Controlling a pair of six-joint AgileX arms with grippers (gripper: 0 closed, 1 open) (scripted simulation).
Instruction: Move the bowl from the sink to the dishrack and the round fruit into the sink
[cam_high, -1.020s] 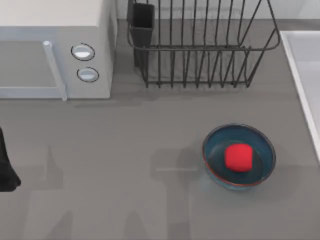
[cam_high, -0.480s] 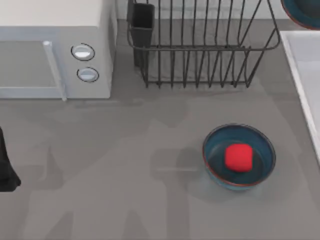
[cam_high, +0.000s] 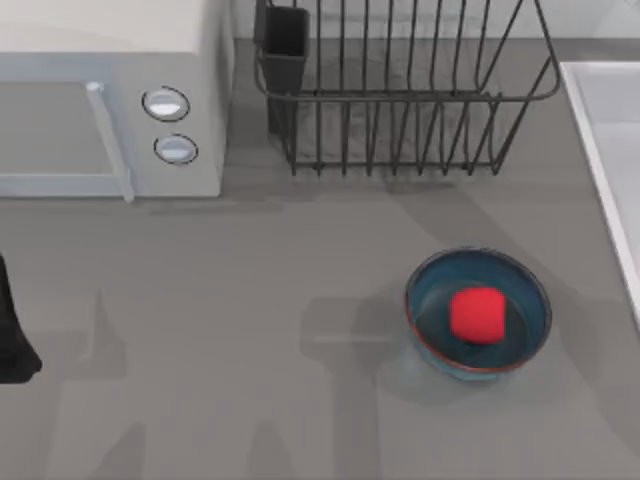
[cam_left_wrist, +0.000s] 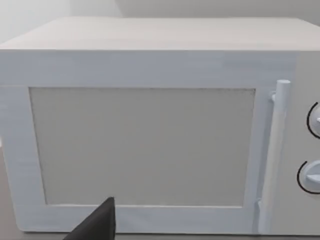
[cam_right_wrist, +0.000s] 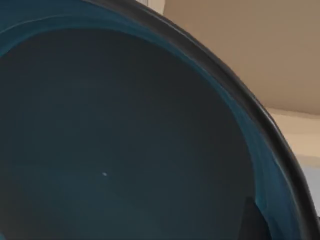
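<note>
**Grey counter with fruit in a bowl and a second bowl close to the right wrist camera**

A grey counter (cam_high: 250, 300) carries everything. Taking the dishrack (cam_high: 400, 90) as landmark: the white microwave (cam_high: 110, 100) stands to its left, and the left arm (cam_high: 12, 330) sits parked further left and nearer the front edge; whether its pincer is open cannot be told. In front of the dishrack and a little right sits a teal bowl (cam_high: 478, 313) holding the round red fruit (cam_high: 477, 315). The sink (cam_high: 612, 150) lies right of the dishrack. The right wrist view looks straight into another teal bowl (cam_right_wrist: 125, 140); the right pincer's state cannot be told.
</note>
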